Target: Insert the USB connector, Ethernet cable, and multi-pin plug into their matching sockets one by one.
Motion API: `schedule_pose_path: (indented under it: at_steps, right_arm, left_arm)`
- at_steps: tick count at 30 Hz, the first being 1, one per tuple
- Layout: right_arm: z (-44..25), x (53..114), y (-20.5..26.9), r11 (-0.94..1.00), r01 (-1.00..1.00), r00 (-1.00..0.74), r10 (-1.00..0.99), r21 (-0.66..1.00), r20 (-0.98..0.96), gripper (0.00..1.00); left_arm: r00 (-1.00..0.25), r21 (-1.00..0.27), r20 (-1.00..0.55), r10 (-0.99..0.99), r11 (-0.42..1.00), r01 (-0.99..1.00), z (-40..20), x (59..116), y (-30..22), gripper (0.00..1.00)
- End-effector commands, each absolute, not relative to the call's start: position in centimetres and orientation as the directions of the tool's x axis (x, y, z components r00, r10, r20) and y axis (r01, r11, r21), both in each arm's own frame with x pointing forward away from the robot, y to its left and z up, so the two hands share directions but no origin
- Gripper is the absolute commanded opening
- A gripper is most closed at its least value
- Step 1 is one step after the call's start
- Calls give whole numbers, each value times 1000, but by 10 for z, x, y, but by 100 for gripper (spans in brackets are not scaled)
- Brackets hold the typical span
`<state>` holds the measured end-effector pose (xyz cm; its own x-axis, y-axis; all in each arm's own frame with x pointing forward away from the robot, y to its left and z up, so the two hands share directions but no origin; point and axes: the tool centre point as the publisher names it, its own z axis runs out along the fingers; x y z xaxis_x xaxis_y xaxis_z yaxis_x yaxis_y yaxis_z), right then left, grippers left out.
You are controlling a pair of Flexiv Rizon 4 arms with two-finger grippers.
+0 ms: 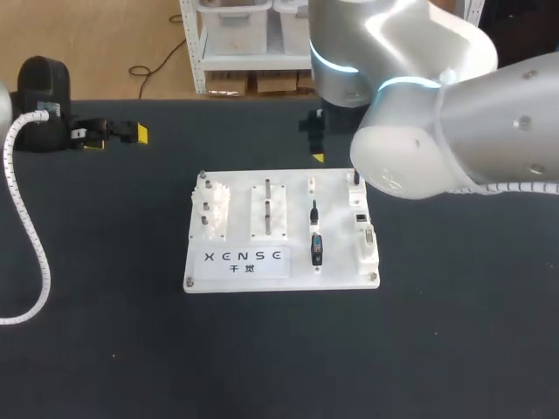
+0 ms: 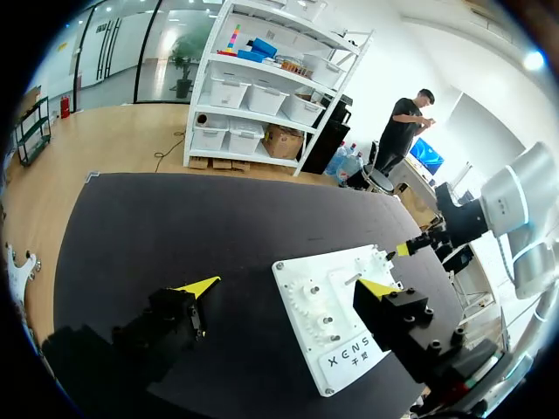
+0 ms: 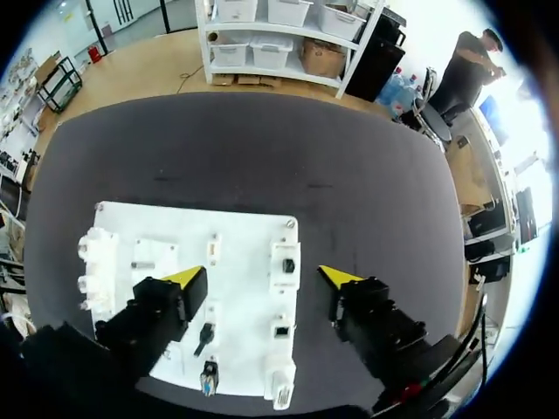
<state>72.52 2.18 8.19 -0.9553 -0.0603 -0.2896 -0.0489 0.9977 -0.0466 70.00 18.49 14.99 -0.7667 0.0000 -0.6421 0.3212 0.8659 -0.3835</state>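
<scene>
No insertion judged done yet: USB connector (image 1: 314, 210) and multi-pin plug (image 1: 317, 250) are seen parked on the white board (image 1: 240, 262), beside the sockets (image 1: 361, 216). Right gripper (image 3: 262, 278), held over the board, and left gripper (image 2: 288, 286), held off beside it: fingers spread wide, nothing gripped.

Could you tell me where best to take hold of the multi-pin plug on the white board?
The multi-pin plug stands upright on the white board, so grip its black body across the long sides, coming straight down from above; both flanks look free.
</scene>
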Motion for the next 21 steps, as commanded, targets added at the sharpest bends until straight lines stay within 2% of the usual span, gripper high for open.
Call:
schedule_pose_path:
  at_steps: [1,8,18,19,20,21]
  right_arm:
    - [80,699,25,997,-70,-951,-73,-21,-301,100]
    - [56,674,45,995,-100,-975,-96,13,-198,100]
    - [36,660,58,991,-130,-980,-126,13,-157,100]
    - [34,659,58,991,-132,-980,-128,12,-151,90]
    - [32,658,59,991,-133,-981,-130,11,-147,69]
    - [30,658,59,991,-133,-981,-130,8,-143,61]
  left_arm:
    - [-767,-384,-642,0,866,321,150,700,185,100]
    - [-767,-384,-642,0,866,321,150,700,185,100]
    - [-767,-384,-642,0,866,321,150,700,185,100]
    - [-767,-384,-642,0,866,321,150,700,185,100]
    - [-767,-384,-642,0,866,321,150,700,185,100]
    - [-767,-384,-642,0,866,321,150,700,185,100]
